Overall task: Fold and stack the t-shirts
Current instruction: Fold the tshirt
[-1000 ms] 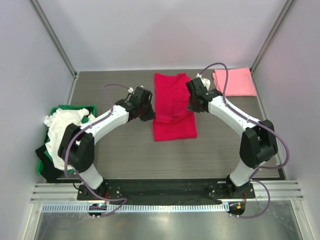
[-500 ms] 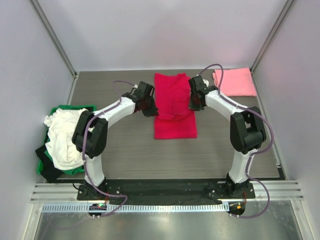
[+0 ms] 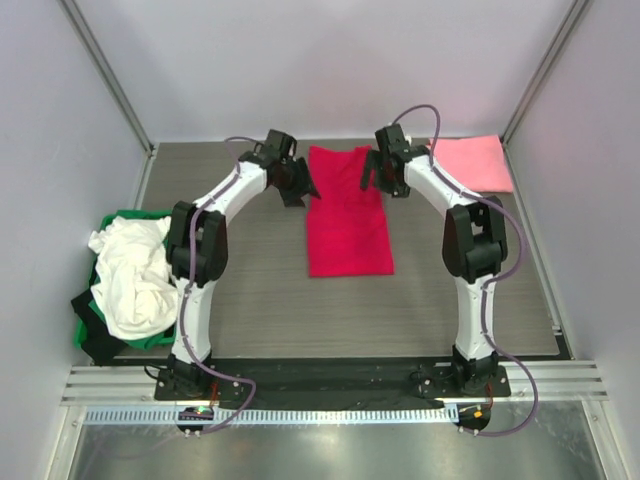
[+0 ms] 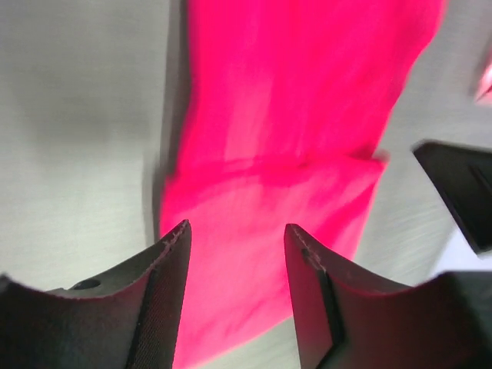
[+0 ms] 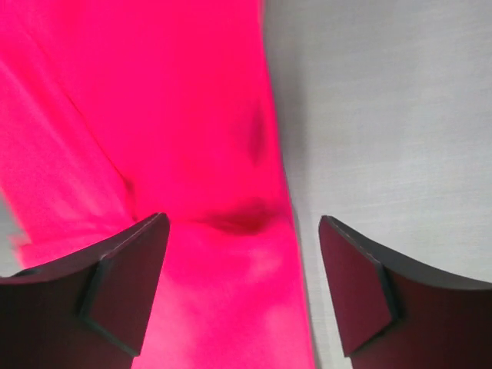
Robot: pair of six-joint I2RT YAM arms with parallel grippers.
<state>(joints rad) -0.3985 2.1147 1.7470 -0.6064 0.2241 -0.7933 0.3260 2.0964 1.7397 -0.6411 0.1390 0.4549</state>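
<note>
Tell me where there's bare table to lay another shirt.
Bare table: between the red shirt and green crate, and right of it, nearer than the pink shirt. Crowded: far end, where left gripper and right gripper flank it.

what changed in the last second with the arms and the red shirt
Both arms swung toward the far end of the red shirt, and the left tool and right tool opened, letting go of the cloth they had pinched at its sides. The shirt now lies flat. The pink shirt, the white shirt and the green crate stayed put.
</note>
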